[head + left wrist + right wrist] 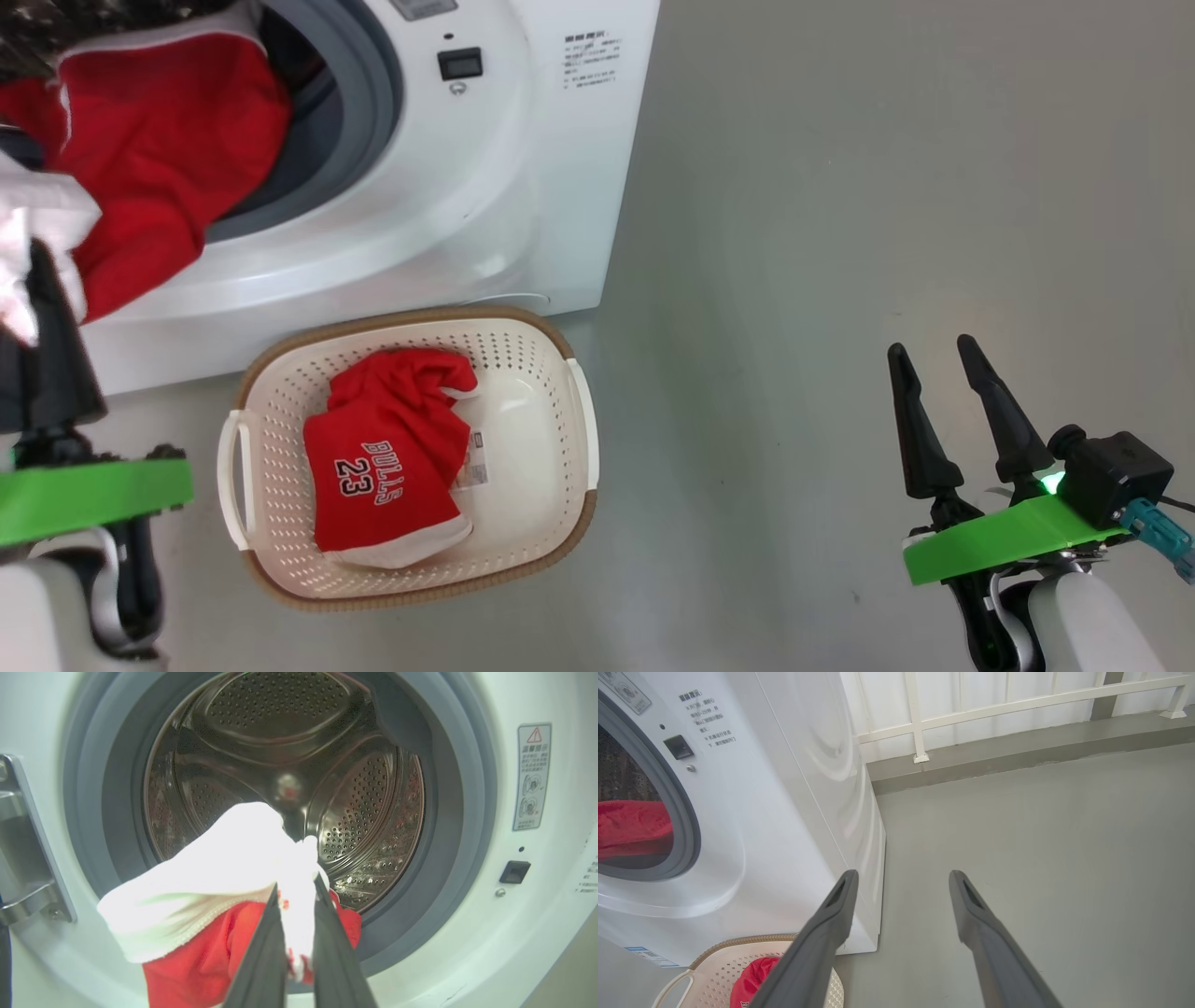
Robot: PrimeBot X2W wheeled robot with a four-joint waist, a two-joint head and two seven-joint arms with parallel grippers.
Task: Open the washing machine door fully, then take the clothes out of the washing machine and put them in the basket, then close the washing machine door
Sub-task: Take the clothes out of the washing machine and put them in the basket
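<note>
1. The washing machine (523, 187) stands on the grey floor (840, 233). Its round opening is uncovered, and the left wrist view looks straight into the perforated steel drum (280, 742) inside the grey gasket (448, 812).
2. The left gripper (296, 884) is positioned in front of the lower edge of the drum opening. Its two dark fingers are closed together and pinch a fold of white fabric between them.
3. That fabric belongs to a red garment (140, 140) with a white panel. The garment is bunched at the drum mouth, and its red part hangs below the fingers across the lower lip of the gasket.
4. The basket (411, 322) sits on the floor just beside the lower front edge of the machine, near its right front corner.
5. A second piece of the clothes, the red jersey (392, 457) printed "BULLS 23", lies crumpled inside the basket, toward its left-handle side. It partly covers the sticker (471, 467) on the basket floor.
6. The right gripper (931, 343) is over bare floor, well apart from the basket and off the right side of the machine. Its fingers are spread wide with nothing between them.
7. In the right wrist view, a white railing (1017, 704) runs along a raised kerb behind the machine.
</note>
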